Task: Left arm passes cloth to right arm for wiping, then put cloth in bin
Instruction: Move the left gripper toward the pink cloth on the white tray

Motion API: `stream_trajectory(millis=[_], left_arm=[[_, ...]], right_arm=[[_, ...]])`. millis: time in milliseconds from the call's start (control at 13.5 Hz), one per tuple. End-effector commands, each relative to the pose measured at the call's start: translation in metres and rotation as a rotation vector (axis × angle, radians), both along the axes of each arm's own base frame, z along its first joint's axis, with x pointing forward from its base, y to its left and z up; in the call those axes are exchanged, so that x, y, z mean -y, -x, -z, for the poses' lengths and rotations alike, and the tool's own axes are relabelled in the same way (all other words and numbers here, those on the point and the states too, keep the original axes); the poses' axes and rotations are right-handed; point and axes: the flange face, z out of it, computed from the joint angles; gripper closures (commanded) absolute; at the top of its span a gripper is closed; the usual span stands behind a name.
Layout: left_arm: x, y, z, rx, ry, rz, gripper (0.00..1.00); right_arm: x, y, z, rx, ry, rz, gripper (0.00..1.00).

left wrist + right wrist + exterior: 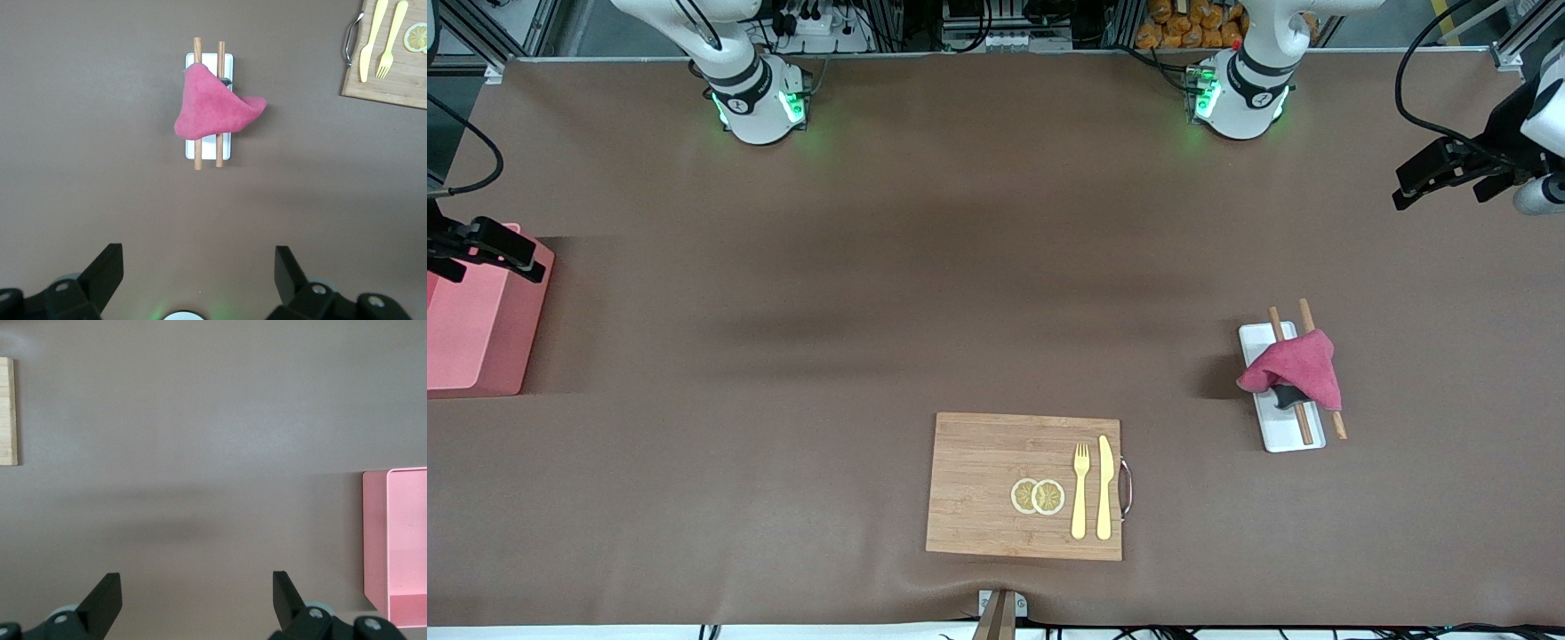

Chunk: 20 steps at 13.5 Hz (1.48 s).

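Both grippers stand open and empty. The cloth (1294,369) lies draped over the tray (1279,427) at the frame's right — below the left gripper (1449,173); the right gripper (480,253) hovers over the bin (476,342).

High front view, wrist views downward, sharing wooden board (1023,484)

No lettering, label, brand mark or number can be read anywhere on the worktop (871,267), on the items lying on it, or on the two robot arms standing at its upper edge.
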Motion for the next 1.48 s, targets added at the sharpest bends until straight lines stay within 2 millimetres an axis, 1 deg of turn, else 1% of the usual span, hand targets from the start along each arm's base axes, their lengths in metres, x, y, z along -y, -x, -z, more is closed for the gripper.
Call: stream_trajectory(millis=[0,148,370,444,519,667,741,889,1037,1111,1259,1333,1407], left_arm=[[-0.006,0.005,-0.009,-0.005,-0.011,0.003,0.00],[-0.013,0.004,-0.010,-0.001,-0.020,-0.009,0.00],[-0.013,0.001,-0.008,-0.005,-0.083,0.002,0.00],[-0.014,-0.003,0.003,-0.026,-0.086,0.008,0.00],[-0.014,-0.011,0.016,-0.051,-0.090,0.018,0.00],[-0.018,-0.031,0.045,-0.067,-0.101,0.016,0.00],[-0.024,-0.038,0.059,-0.049,-0.100,0.010,0.00],[-0.020,-0.057,0.101,-0.043,-0.090,0.017,0.00],[-0.018,-0.078,0.149,-0.090,-0.088,0.021,0.00],[-0.015,-0.091,0.178,-0.101,-0.089,0.029,0.00],[-0.022,-0.105,0.219,-0.128,-0.072,0.011,0.00],[-0.023,-0.112,0.239,-0.132,-0.053,-0.001,0.00],[-0.024,-0.117,0.252,-0.135,-0.052,-0.002,0.00]], right_arm=[[0.000,0.002,-0.002,-0.005,0.014,0.012,0.00],[0.000,0.002,-0.002,-0.005,0.014,0.012,0.00],[0.000,0.002,-0.003,-0.003,0.014,0.012,0.00],[0.000,0.002,-0.002,-0.005,0.014,0.012,0.00],[0.000,0.002,-0.003,-0.003,0.014,0.009,0.00],[0.000,0.001,-0.001,-0.008,0.012,0.012,0.00],[0.001,0.001,0.000,-0.009,0.012,0.012,0.00],[0.003,0.000,0.001,-0.009,0.005,0.017,0.00],[0.004,0.000,0.001,-0.010,0.006,0.017,0.00],[0.004,0.000,0.001,-0.010,0.006,0.018,0.00],[0.006,0.000,0.005,-0.016,0.006,0.020,0.00],[0.008,-0.001,0.007,-0.021,0.006,0.023,0.00],[0.006,-0.001,0.009,-0.024,0.005,0.021,0.00]])
